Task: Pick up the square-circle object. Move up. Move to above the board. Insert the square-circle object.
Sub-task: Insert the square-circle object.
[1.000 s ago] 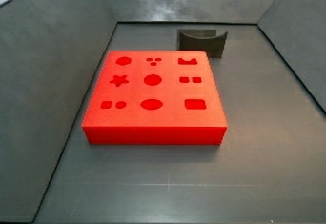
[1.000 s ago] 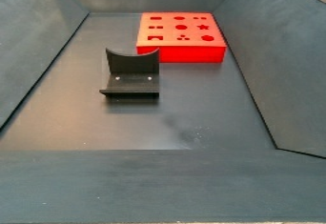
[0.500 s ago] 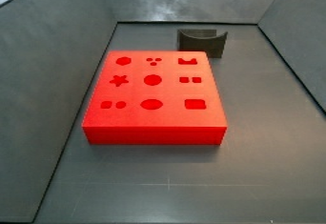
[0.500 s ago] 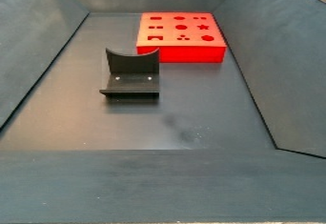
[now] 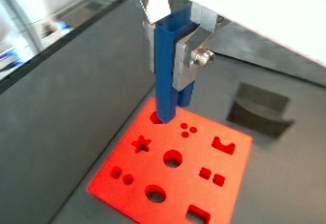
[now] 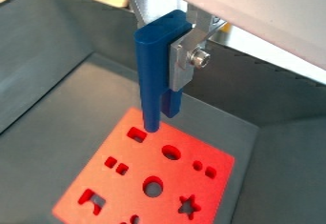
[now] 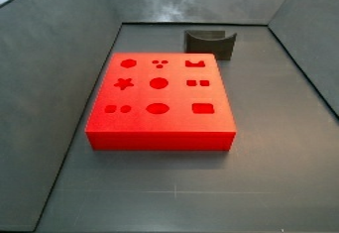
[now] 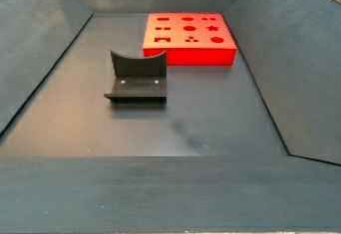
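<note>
In both wrist views my gripper [image 5: 171, 49] [image 6: 169, 56] is shut and empty, its two slender dark-blue fingers pointing down. It hangs high above the board [image 5: 173, 161] [image 6: 147, 175], a flat bright-red block with darker shape cutouts; its lower end lines up over the board's edge part. The board also shows in both side views [image 7: 159, 100] [image 8: 188, 39], where neither the gripper nor the square-circle object is in view.
A small dark-grey curved holder stands on the floor beside the board [image 7: 212, 43] [image 8: 136, 79] [image 5: 260, 110]. Grey sloping walls [image 7: 59, 39] [image 8: 280, 59] enclose the dark floor [image 8: 160, 128] on all sides.
</note>
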